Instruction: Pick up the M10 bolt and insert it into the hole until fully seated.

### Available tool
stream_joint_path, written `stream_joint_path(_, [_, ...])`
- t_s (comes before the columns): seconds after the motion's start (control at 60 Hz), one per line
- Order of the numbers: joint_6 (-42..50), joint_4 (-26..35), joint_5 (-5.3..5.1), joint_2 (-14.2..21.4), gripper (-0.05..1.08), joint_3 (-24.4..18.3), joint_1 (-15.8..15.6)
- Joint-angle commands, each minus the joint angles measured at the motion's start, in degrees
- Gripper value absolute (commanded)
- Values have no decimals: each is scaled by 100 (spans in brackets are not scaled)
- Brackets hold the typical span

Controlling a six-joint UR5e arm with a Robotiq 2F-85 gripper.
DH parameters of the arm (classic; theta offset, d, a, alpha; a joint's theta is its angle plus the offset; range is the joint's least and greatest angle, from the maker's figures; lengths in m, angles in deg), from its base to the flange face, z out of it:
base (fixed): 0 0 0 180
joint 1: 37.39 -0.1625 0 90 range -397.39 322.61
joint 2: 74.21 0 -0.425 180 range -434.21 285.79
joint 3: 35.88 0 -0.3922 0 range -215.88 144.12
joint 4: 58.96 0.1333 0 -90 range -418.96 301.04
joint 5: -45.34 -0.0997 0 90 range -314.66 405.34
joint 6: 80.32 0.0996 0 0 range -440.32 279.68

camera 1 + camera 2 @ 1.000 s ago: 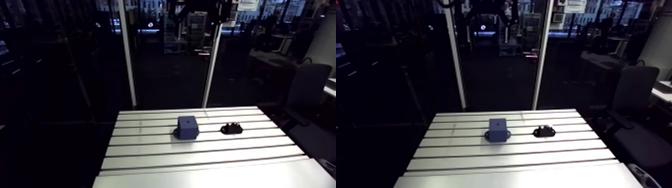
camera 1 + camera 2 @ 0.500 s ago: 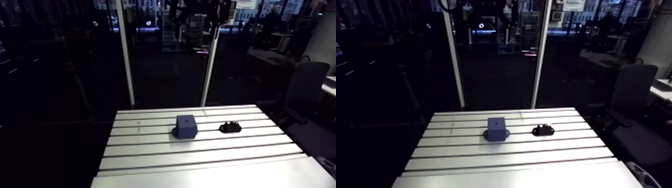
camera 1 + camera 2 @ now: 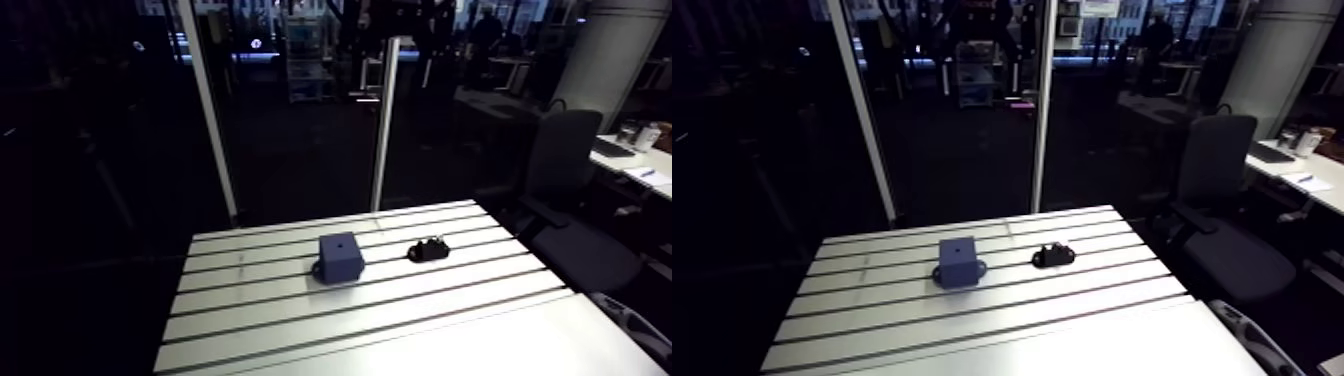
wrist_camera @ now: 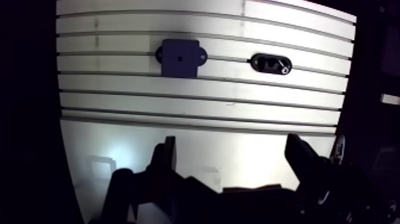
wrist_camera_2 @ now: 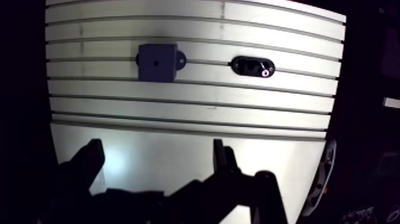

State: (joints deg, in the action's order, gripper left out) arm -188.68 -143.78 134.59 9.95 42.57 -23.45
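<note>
A dark blue block (image 3: 341, 258) with a small hole in its top face stands on the slotted aluminium table (image 3: 400, 310), towards the far side. Just to its right lies a low black holder (image 3: 431, 249). In the wrist view the block (image 4: 179, 58) and the holder (image 4: 271, 62) lie far ahead of my gripper (image 4: 232, 152), and a small bright glint shows at one end of the holder; I cannot make out the bolt itself. The fingers (image 4: 169, 152) stand wide apart, high above the near part of the table, with nothing between them.
Two white upright posts (image 3: 385, 120) rise just behind the table's far edge. The near part of the table is a smooth plate without slots (image 4: 238, 149). An office chair (image 3: 1217, 190) stands off the table's right side.
The arm view has swung, so the whole picture has shifted left and tilted. The block and the holder keep their places on the table.
</note>
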Motion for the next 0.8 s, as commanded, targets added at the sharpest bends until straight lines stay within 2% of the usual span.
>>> stream_joint_path(0.017, [-198, -122, 1, -137, 1, 126, 305])
stream_joint_path(0.133, [-262, -343, 17, -276, 1, 307, 507])
stream_joint_path(0.333, [-349, -820, 305, -479, 1, 676, 549])
stream_joint_path(0.5, [-348, -1179, 400, -628, 1, 862, 572])
stream_joint_path(0.633, [-348, -1380, 594, -762, 1, 955, 667])
stream_joint_path(0.8, [-373, -1531, 607, -884, 1, 1017, 818])
